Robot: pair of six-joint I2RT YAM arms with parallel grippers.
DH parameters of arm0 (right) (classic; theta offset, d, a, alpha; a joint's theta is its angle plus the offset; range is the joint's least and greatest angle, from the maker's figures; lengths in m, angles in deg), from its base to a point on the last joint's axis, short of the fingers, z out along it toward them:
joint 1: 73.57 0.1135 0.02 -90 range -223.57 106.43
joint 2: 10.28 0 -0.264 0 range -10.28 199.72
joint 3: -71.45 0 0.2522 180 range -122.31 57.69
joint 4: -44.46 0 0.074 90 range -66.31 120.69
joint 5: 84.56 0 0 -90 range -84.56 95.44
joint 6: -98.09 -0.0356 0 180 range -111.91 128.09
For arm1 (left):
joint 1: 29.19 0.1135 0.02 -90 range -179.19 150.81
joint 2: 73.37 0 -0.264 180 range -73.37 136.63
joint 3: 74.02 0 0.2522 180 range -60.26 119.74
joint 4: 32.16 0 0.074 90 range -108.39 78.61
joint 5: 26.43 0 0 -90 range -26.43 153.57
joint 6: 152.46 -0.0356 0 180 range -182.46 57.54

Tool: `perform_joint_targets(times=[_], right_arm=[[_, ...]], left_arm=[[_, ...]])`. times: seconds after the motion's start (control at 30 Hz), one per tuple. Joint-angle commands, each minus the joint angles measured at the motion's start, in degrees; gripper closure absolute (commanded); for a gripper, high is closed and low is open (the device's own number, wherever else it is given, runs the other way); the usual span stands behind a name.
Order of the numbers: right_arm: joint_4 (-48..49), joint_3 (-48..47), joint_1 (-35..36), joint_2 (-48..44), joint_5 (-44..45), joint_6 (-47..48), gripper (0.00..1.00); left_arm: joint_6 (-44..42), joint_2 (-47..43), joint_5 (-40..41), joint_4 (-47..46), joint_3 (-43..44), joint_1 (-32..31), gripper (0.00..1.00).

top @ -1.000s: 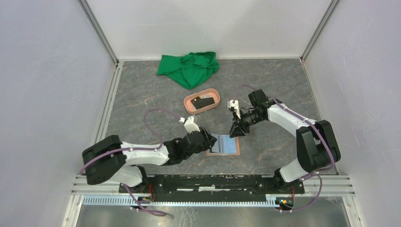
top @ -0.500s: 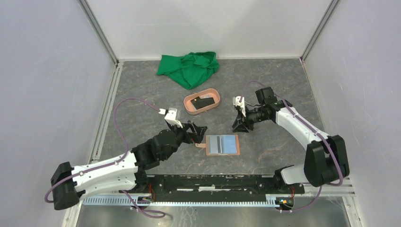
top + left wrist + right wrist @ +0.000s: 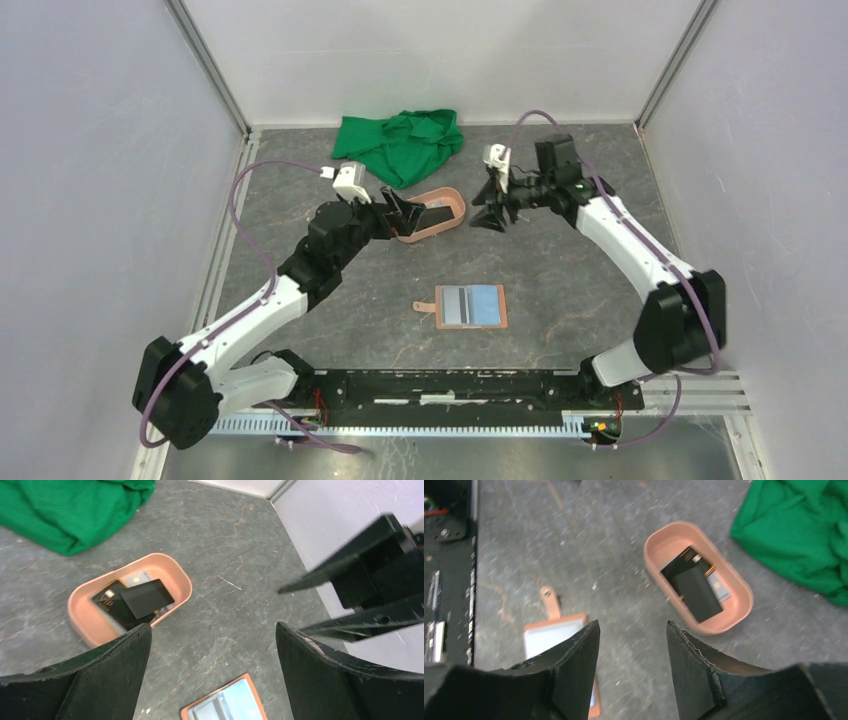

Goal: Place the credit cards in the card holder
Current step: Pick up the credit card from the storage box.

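Jaws on the left arm (image 3: 262, 308) stand spread wide with nothing between them, hanging over the near-left end of the salmon-pink oval tray (image 3: 456, 207). On the right arm (image 3: 628, 247) the jaws are also parted and hold nothing; they hang above the counter (image 3: 580, 300) just right of the tray.

Inside the tray lie the credit cards (image 3: 146, 597): two black ones overlapping at an angle, the lower one marked VIP (image 3: 109, 601), with a pale card (image 3: 719, 587) partly showing under them.

The card holder (image 3: 470, 306) lies open and flat on the counter, well apart from the tray, between the two arms and nearer their bases. Its short closing tab (image 3: 425, 307) points left. Its right half shows a light blue face, possibly a card, though the view is too small to be sure.

A crumpled green cloth (image 3: 400, 143) sits near the far wall, behind the tray.
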Motion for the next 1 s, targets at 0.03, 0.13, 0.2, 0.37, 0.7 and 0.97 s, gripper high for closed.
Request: perform_joint_targets(times=[0.03,0.13,0.2,0.37,0.7,0.97], right_arm=[[7.18,-10.86,3.54,9.92,7.91,-14.99,0.48],[6.41,-17.43,4.78,17.2,12.48,-17.1,0.62],[4.69,-22.29,5.27,22.35,14.45,-18.26,0.71],[4.73,-30.01,5.49,31.97,17.9,-21.62,0.85],[1.1,-41.15,7.68,44.31,23.63,-21.26,0.95],[0.16,-42.07,9.43,47.53,25.98,-20.14,0.95]], left_arm=[[3.07,11.17,-11.16,-6.18,6.09,3.22,0.04],[7.27,17.03,-13.04,-9.5,6.46,5.67,0.13],[10.13,20.34,-12.81,-11.92,6.73,7.65,0.2],[10.19,28.37,-12.87,-15.53,11.23,9.88,0.27],[4.94,34.7,-13.28,-15.29,14.06,10.0,0.47],[7.83,38.01,-13.48,-8.25,17.58,10.51,0.46]])
